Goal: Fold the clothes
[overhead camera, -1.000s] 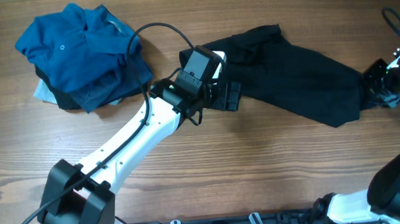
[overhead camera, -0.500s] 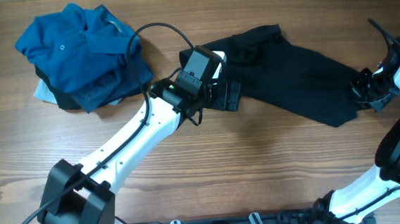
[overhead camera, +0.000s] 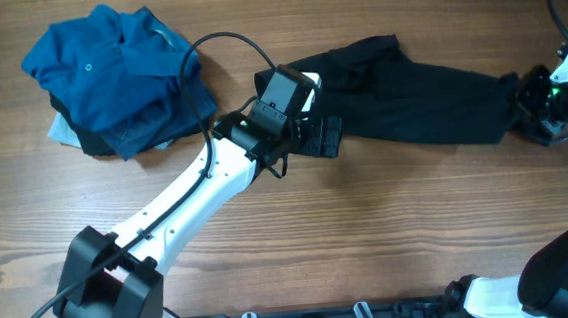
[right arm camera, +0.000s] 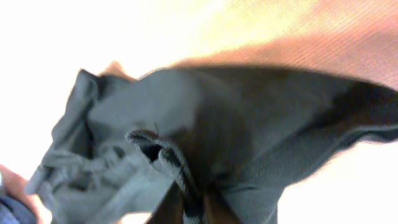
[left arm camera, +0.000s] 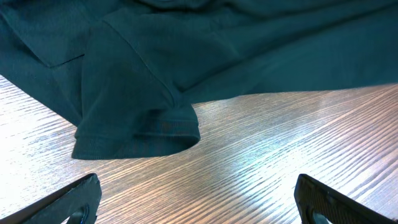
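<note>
The black shirt (overhead camera: 421, 104) lies stretched as a long band from the table's middle to the far right. My right gripper (overhead camera: 529, 112) is shut on its right end. In the right wrist view the bunched cloth (right arm camera: 249, 118) is pinched in that gripper (right arm camera: 200, 210). My left gripper (overhead camera: 330, 136) stands wide open just in front of the shirt's left end, holding nothing. In the left wrist view a sleeve (left arm camera: 140, 124) lies on the wood ahead of the gripper (left arm camera: 199, 208), apart from its fingertips (left arm camera: 74, 202).
A heap of other clothes sits at the back left: a teal-blue polo (overhead camera: 107, 66) on top, a light-blue edge (overhead camera: 60, 132) and a dark garment (overhead camera: 92, 142) under it. The left arm's black cable (overhead camera: 226, 41) loops beside the heap.
My right gripper has shut on the shirt's right end and pulled it up and back, drawing the cloth into a narrower, straighter band. The left arm has not moved.
</note>
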`<state>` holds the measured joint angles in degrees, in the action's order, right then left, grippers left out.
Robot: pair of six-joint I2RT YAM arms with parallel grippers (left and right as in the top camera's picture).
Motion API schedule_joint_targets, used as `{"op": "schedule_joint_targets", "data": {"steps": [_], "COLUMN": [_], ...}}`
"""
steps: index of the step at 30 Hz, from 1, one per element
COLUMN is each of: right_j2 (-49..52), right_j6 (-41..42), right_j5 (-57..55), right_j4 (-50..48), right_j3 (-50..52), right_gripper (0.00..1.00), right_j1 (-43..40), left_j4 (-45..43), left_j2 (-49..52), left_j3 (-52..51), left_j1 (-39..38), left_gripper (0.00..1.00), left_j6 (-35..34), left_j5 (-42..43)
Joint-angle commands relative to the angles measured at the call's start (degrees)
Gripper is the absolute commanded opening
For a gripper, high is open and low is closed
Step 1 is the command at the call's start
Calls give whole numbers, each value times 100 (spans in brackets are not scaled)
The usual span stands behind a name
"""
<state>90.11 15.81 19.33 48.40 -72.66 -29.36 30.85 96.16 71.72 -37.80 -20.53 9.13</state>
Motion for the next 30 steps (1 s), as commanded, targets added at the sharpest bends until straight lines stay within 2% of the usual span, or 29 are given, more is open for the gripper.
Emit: {"op": "schedule_joint_targets", "data": {"steps": [1,6,9,14,25,29,30], "right_j2": [-33,-33,-33,175,1790,1910,1919], "right_j6": [387,562,678,839,975,975,979], "right_j5": [-981,-1672,-1641,-1180,-448,-984,-1178], "right_j4": [433,811,769,164,-619,-584,-577], "right_j3": [-59,-57,-55,195,229,229,229], "right_gripper": [14,16,17,40,43,61,62], "right_j1": [-24,-24,-24,-7,105,105,101], "left_j4": [-4,-46,-46,-66,-83,-85,-87], "left_j2": [20,24,24,24,24,24,24], "left_j3": [-13,-13,-13,-13,-13,-13,-13], "left_j1": [7,7,7,11,11,11,11], "left_gripper": [100,100,100,100,100,100,100], "left_j6": [-52,-50,-50,-50,-55,-76,-74], "left_j5": [85,59,44,44,46,46,46]}}
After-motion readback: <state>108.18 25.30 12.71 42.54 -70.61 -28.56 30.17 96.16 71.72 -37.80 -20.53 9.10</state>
